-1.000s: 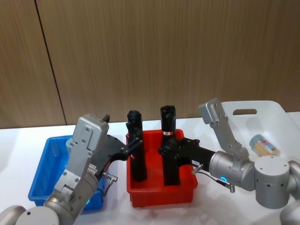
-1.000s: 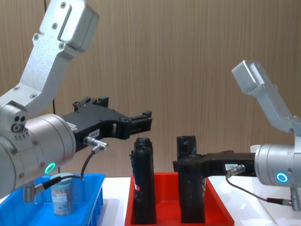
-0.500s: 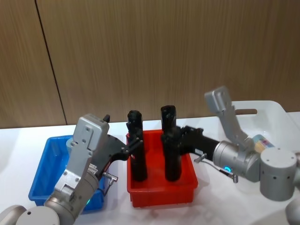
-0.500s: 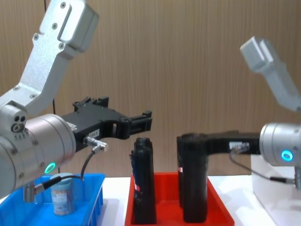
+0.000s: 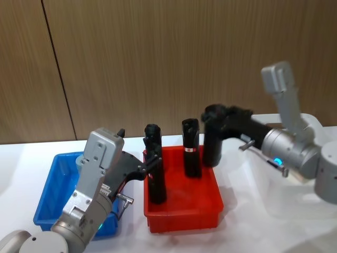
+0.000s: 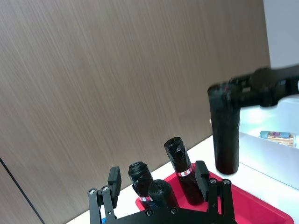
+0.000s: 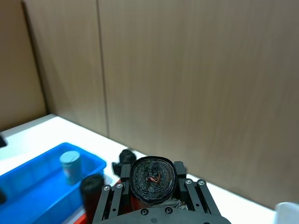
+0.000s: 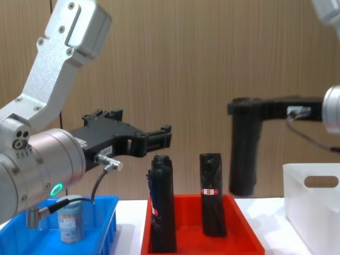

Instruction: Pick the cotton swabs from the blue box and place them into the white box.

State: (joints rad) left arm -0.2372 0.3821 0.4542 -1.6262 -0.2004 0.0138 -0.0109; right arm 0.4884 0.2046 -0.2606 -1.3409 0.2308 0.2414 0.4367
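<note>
A cotton swab tub [image 8: 70, 219] with a pale blue lid stands in the blue box [image 8: 104, 228], the same tub [image 7: 71, 164] showing in the right wrist view. Another swab tub [image 6: 279, 136] lies inside the white box [image 6: 273, 151]. My left gripper [image 8: 158, 138] hangs open above the gap between the blue box [image 5: 47, 200] and the red bin, holding nothing. My right gripper [image 5: 217, 114] is shut on a tall black cylinder [image 5: 212, 145], held in the air over the red bin's right edge, beside the white box [image 8: 313, 210].
The red bin [image 5: 181, 213] sits between the two boxes and holds black cylinders, two at its left [image 5: 154, 176] and one near the middle [image 5: 190, 153]. A wooden wall stands close behind the white table [image 5: 237, 232].
My right gripper has lifted the black cylinder up out of the red bin and carried it right, toward the white box. The left arm has stayed still.
</note>
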